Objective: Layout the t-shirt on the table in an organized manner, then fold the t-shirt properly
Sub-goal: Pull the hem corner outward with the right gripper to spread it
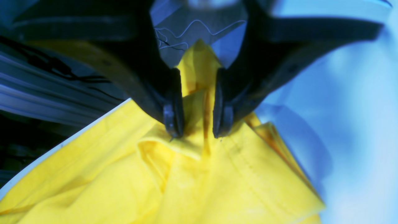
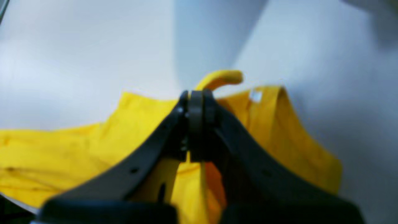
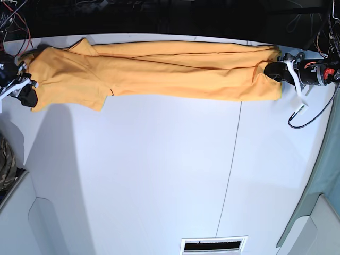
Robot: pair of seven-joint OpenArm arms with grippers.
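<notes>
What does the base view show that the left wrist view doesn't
Only the base view shows the whole t-shirt stretched in a long band across the far side of the table, the right gripper at its other end, a dark seam line in the tabletop and a camouflage cloth at the side. Only the left wrist view shows the left gripper up close, a bunch of yellow fabric pinched between its fingers. Both show the shirt, the white table and that gripper at the shirt's end.

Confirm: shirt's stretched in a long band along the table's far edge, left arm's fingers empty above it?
Not empty. The left wrist view shows the left gripper pinching a fold of the t-shirt. The rest holds: it lies stretched along the far edge of the table.
</notes>
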